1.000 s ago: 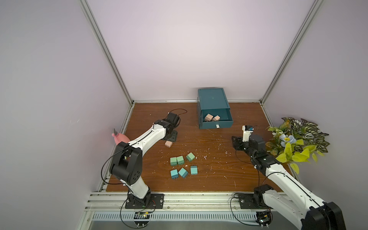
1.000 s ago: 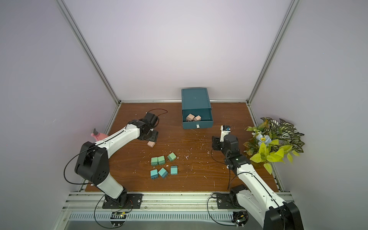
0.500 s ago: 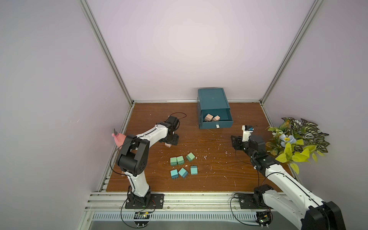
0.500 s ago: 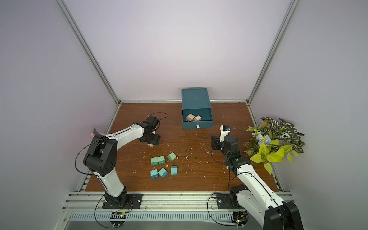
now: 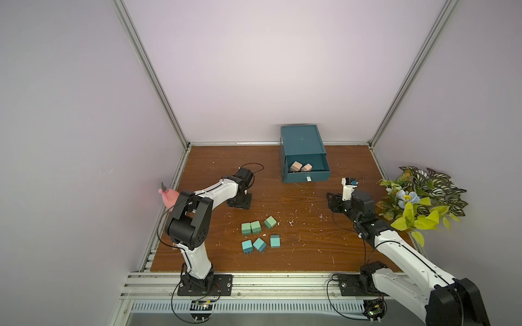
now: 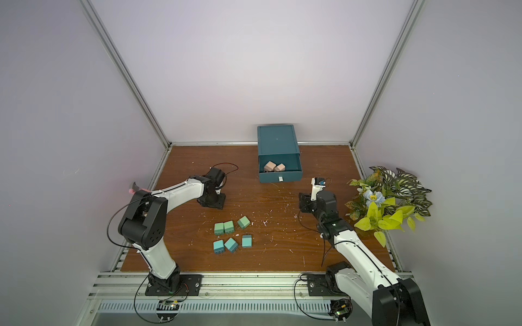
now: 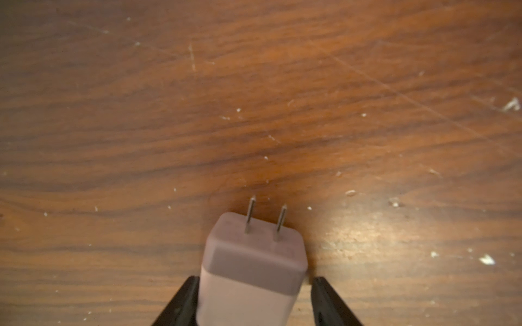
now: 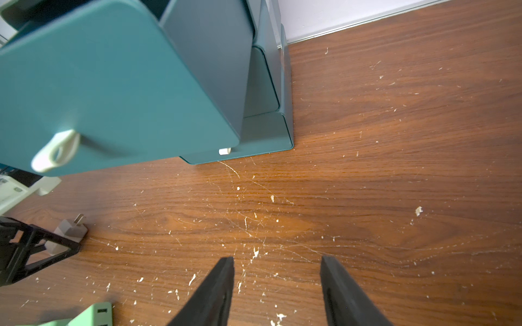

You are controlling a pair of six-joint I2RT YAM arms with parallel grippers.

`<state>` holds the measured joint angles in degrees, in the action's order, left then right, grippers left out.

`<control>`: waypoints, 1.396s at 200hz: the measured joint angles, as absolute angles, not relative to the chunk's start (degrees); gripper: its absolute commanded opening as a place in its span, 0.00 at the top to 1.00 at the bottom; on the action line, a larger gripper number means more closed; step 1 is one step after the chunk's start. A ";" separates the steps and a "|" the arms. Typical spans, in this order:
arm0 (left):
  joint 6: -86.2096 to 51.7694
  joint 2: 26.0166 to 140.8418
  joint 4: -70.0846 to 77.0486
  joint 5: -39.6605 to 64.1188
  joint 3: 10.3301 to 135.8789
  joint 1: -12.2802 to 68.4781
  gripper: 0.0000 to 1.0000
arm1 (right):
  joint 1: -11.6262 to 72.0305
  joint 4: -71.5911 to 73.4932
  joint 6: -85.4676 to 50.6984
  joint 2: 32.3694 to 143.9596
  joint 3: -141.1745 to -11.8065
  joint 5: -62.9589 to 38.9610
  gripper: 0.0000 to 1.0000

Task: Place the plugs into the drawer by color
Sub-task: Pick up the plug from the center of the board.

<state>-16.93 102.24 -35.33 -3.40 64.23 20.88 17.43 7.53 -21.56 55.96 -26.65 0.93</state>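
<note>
Down low on the brown table (image 5: 310,254), toward its left side: the left gripper (image 7: 255,279), spread around one pink plug (image 7: 254,254). Flat on the wood, that plug, with its two metal pins (image 7: 250,216) pointing away from the gripper. One black finger (image 7: 183,307) right against the plug's side, a thin gap by the other. Not squeezed shut on it, not lifted. Hidden under the gripper in both top views.

At the back of the table, by the wall: the dark teal drawer box (image 5: 301,138). Pulled out toward the front, the top drawer (image 5: 322,166); pushed in, the ones under it. Inside the open one, two more pink plugs (image 5: 295,166) (image 5: 306,167), close together.

In the middle of the table, well apart from the box: six plugs in two rows. Back row, three green plugs (image 5: 246,228) (image 5: 256,227) (image 5: 270,222), two touching and the third just beside them, turned a bit. Front row, three blue plugs (image 5: 247,247) (image 5: 260,244) (image 5: 275,241).

Then the right gripper (image 8: 276,258): black fingers spread apart, nothing between them but bare wood and white crumbs (image 8: 255,252). Hangs a little above the table, in front of the drawer box and off to its right. Next to that arm, at the table's right edge: a bunch of green and yellow leaves (image 5: 418,203).
</note>
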 measured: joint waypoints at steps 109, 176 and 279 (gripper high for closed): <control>-19.38 100.57 -34.87 -3.68 62.74 21.12 0.47 | 17.43 7.62 -21.56 56.38 -26.79 0.86 0.45; -21.17 100.57 -33.58 -4.97 62.57 21.15 0.48 | 17.43 7.60 -21.56 56.38 -26.83 0.56 0.45; -22.13 101.43 -32.25 -5.02 62.61 21.74 0.62 | 17.43 7.55 -21.58 57.78 -27.83 -0.32 0.45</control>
